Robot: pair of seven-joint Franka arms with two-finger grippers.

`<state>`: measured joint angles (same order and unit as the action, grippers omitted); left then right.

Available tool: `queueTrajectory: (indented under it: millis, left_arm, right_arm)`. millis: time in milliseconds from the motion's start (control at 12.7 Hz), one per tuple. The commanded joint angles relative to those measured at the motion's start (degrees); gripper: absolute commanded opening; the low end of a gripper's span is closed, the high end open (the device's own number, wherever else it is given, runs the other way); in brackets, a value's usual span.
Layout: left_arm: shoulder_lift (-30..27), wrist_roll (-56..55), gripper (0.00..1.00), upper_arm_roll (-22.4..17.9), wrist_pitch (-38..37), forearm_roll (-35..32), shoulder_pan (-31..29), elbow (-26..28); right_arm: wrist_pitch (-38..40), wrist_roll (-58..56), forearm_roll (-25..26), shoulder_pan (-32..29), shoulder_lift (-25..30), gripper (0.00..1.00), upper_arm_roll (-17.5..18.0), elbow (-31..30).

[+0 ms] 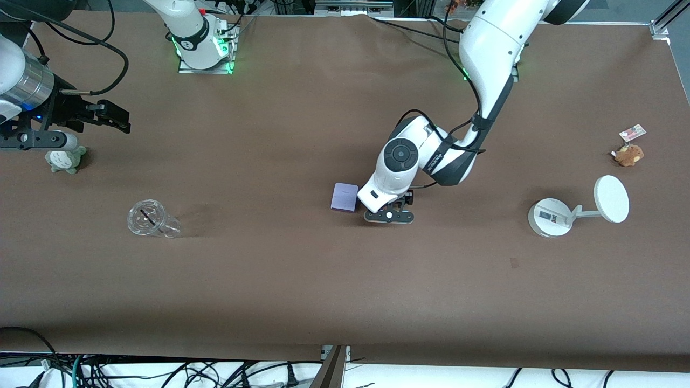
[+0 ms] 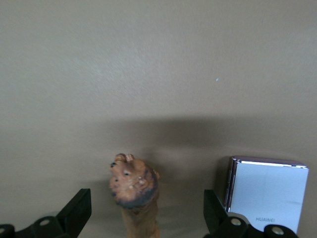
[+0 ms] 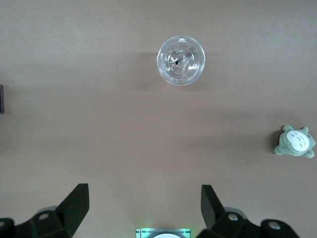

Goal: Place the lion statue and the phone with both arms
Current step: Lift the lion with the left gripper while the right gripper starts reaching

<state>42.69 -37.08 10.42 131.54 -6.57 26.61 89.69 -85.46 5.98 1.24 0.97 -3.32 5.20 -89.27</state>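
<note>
Orange-brown lion statue (image 2: 134,196) between spread left claw (image 2: 146,218) fingers

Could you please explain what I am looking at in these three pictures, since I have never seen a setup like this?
Two white robot arms work at a brown table. The big picture looks down from across the table; the other two come from cameras on each arm's wrist. The left gripper is low at mid-table, open, with the lion statue between its fingers, apart from both, and the phone beside it. The right gripper waits, open, above a grey-green plush. Also there: a clear cup, a white stand and a brown plush.
</note>
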Motion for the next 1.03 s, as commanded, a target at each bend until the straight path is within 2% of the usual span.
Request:
queueTrajectory:
  millis: [0,79,237,395,632,711,947]
  left_arm:
    - [0.37,-1.33,0.72,-0.48,1.7,-1.6,0.46,1.28]
    - [0.29,-1.33,0.4,-0.48,1.62,-1.6,0.37,1.28]
    - [-0.06,-1.33,0.17,-0.48,1.44,-1.6,-0.16,1.19]
    - [-1.9,-0.72,0.12,-0.57,0.65,-1.6,-0.86,1.01]
    - [-6.72,4.35,0.12,-0.31,-5.66,-0.99,-6.38,0.4]
    - [-8.4,6.73,0.12,-0.31,-7.51,-0.99,-8.4,0.4]
    - [-13.32,13.66,0.12,-0.48,-18.13,-1.43,-15.07,0.4]
  right_arm:
    - [1.18,0.08,-0.72,-0.26,-0.28,1.0,-0.02,1.3]
    - [1.18,0.34,-0.72,-0.18,-0.37,1.0,-0.02,1.21]
    - [1.18,0.52,-0.72,-0.09,-0.72,1.0,-0.02,1.03]
    - [1.87,0.7,-0.8,0.0,-1.16,1.0,0.07,0.94]
    - [3.9,-0.17,-0.8,0.35,-0.73,1.0,0.51,1.3]
    - [3.81,-0.18,-0.72,0.35,-0.64,1.0,1.99,1.38]
    - [2.85,0.79,-1.41,0.7,-0.99,0.99,4.02,1.56]
